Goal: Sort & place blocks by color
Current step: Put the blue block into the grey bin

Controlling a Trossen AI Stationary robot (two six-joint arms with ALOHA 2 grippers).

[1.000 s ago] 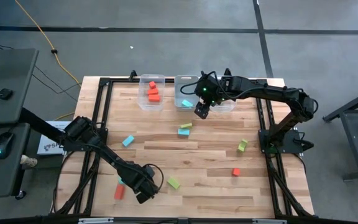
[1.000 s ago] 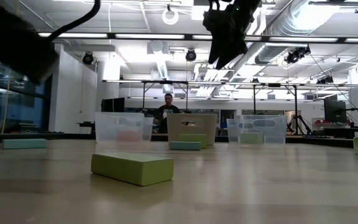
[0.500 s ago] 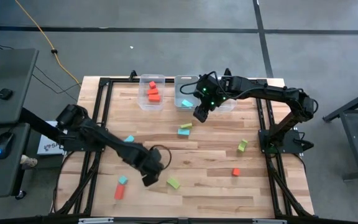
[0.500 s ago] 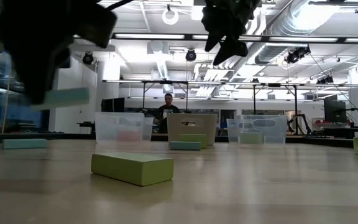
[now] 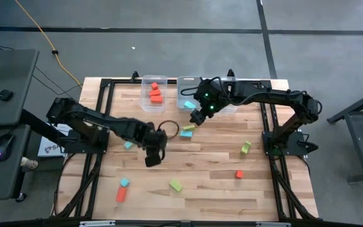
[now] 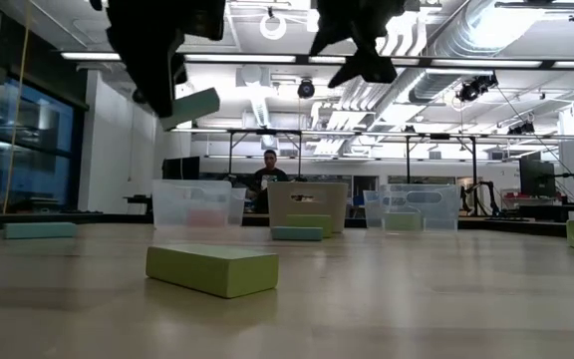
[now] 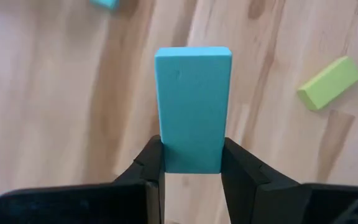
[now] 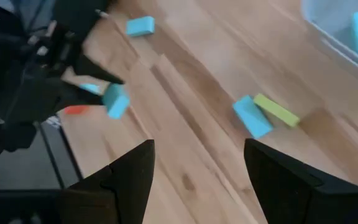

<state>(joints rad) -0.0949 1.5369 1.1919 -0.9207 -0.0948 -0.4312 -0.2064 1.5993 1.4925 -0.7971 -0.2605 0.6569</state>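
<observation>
Left gripper [image 7: 191, 163]: jaws closed on a light blue bar [image 7: 192, 106], 1 finger on each long side near its lower end; most of the bar sticks out past the fingertips. In the low view the bar [image 6: 191, 106] hangs tilted, well above the table [image 5: 213, 180]. From above, this gripper [image 5: 152, 157] sits over the table's middle, left of centre.

Right gripper [image 8: 197, 177]: jaws wide apart, nothing between them. It hovers [image 5: 197, 117] just on the near side of the clear bins [image 5: 154, 101], above the table.

Blocks on the table, high view:
- a blue and yellow-green pair [image 5: 187, 130] touching each other, just near of the right gripper
- 1 light blue block [image 5: 128, 145] just left of the left gripper
- 1 yellow-green block [image 5: 176, 185] near-centre, which is the closest block in the low view [image 6: 212, 269]
- 1 red-orange block [image 5: 120, 194] with a small blue block [image 5: 125, 183] just beside it, near-left
- 1 red-orange block [image 5: 239, 174] near-right
- 1 yellow-green block [image 5: 246, 148] at right

Bins: left bin holds red-orange blocks [image 5: 155, 93]; middle bin holds a light blue block [image 5: 188, 104].

A person [image 6: 268, 172] is visible in the room beyond the bins.
</observation>
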